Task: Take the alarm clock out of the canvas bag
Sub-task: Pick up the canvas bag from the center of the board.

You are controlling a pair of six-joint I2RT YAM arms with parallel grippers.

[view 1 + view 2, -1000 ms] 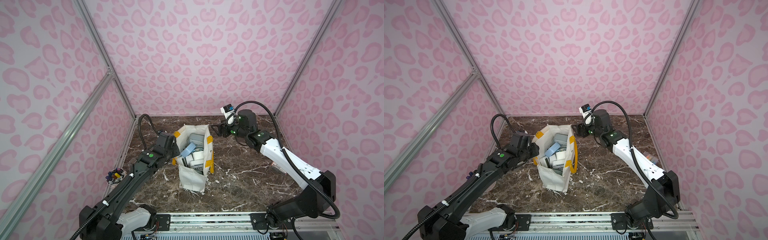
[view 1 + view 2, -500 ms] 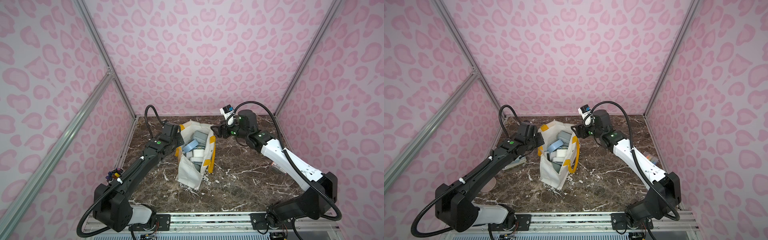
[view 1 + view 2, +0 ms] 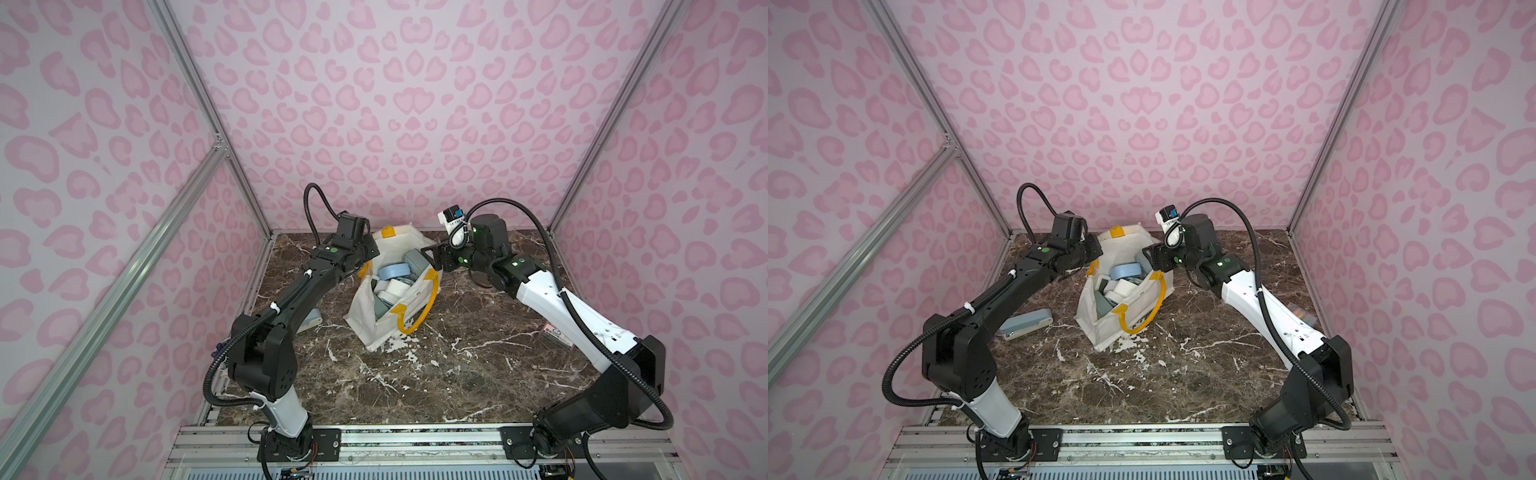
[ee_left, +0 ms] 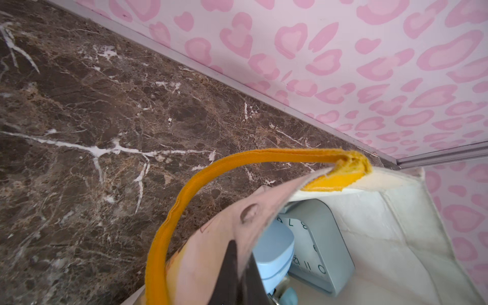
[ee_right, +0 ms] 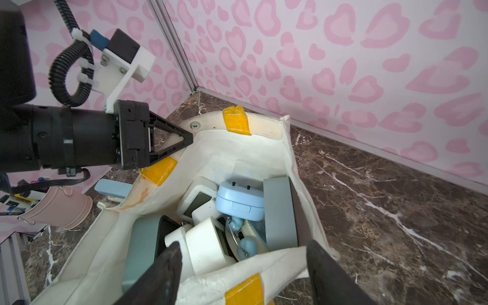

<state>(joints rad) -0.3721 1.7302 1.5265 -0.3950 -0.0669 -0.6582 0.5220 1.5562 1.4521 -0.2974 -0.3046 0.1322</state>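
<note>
The mouth of the white canvas tote bag (image 3: pixel 365 328) with yellow strap handles is held open from one side. The left gripper (image 5: pixel 189 139) is closed flat on the bag's rim, beside a metal snap, and the cloth is drawn up and outward. The right gripper (image 5: pixel 243 253) is spread wide over the opposite rim, its dark fingers (image 5: pixel 163 272) holding nothing.

The light-blue rounded plastic alarm clock (image 5: pixel 240 203) lies inside the bag, uppermost in a jumble. It is pressed against a grey square clock (image 5: pixel 280 211) and sits above white cube clocks (image 5: pixel 203 245).

For the reach to be done well, the rim should be held taut by the left pinch, so that the opening is not allowed to sag. The open jaws should be lifted clear of the near rim and lowered over the blue casing. They should be closed only when no cloth is caught between them. A slow, straight lift is judged safest, since neighbouring clocks could be dragged along.
</note>
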